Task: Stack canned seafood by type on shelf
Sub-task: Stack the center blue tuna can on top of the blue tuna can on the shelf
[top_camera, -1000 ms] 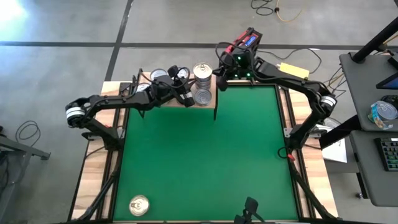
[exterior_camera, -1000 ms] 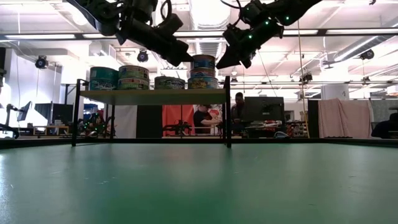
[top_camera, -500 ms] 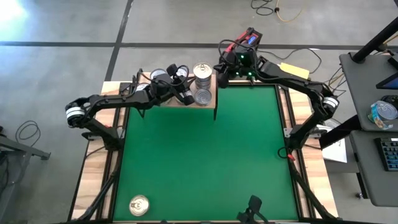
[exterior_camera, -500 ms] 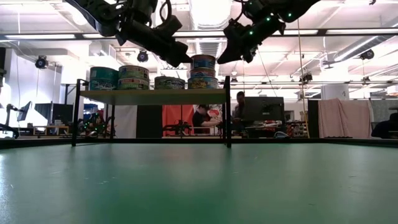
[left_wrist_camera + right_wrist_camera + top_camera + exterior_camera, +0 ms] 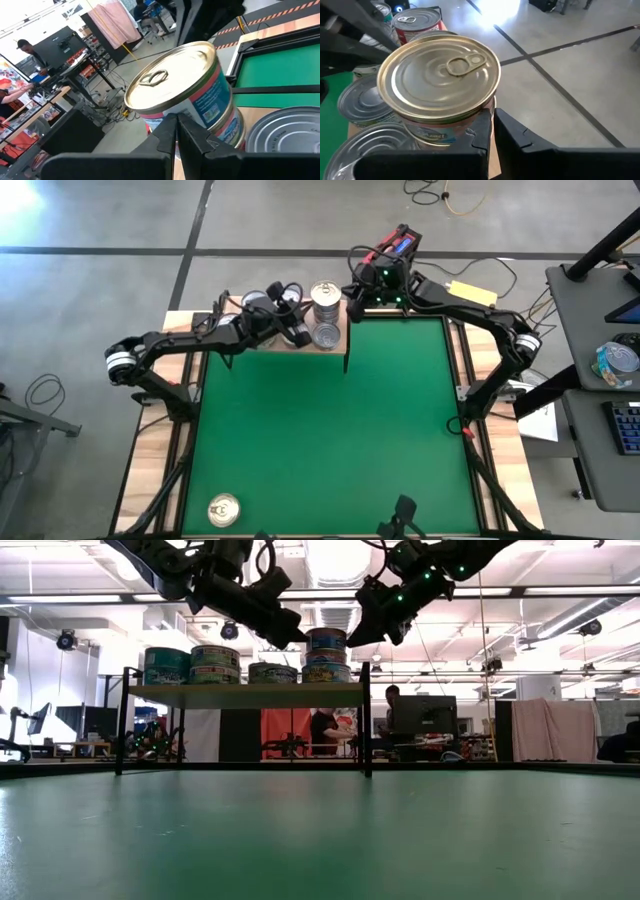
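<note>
While tins crowd the shelf (image 5: 268, 344), green mat (image 5: 330, 430) lies open.

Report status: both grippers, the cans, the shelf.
Left gripper and right gripper shut, empty, flanking the stacked cans on the shelf. One can remains on the mat.

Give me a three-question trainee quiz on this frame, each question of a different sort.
1. True or false: both claws are shut and empty.
2. Where does the lone tin lie? A) on the shelf B) on the green mat's near left corner C) in the right claw
3. Fill in: the top tin sits on a ____ at the shelf's right end.

Key:
1. True: left claw and right claw flank the stack.
2. B
3. stack
</note>
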You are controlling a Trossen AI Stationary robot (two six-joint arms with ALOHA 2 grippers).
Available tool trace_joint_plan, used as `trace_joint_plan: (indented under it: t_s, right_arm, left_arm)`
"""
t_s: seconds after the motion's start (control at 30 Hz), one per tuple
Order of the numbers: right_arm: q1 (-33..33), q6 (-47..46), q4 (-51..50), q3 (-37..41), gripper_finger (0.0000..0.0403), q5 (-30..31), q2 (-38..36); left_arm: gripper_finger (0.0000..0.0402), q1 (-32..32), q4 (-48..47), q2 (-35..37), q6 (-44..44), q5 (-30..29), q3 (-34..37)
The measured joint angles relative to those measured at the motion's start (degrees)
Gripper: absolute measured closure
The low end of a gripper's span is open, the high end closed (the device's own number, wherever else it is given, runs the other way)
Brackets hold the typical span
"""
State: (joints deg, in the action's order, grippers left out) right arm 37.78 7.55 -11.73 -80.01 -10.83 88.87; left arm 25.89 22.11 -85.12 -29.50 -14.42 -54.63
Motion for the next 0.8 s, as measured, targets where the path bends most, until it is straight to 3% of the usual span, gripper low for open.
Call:
trace_joint_plan:
  t_s: [0.8]
  right_arm:
    - [-1.6, 0.7, -2.0, 0.0, 0.039, -0.1, -0.9]
  left_arm:
    - [0.0401, 0.9, 0.2, 0.0, 0.0, 0.0, 0.0]
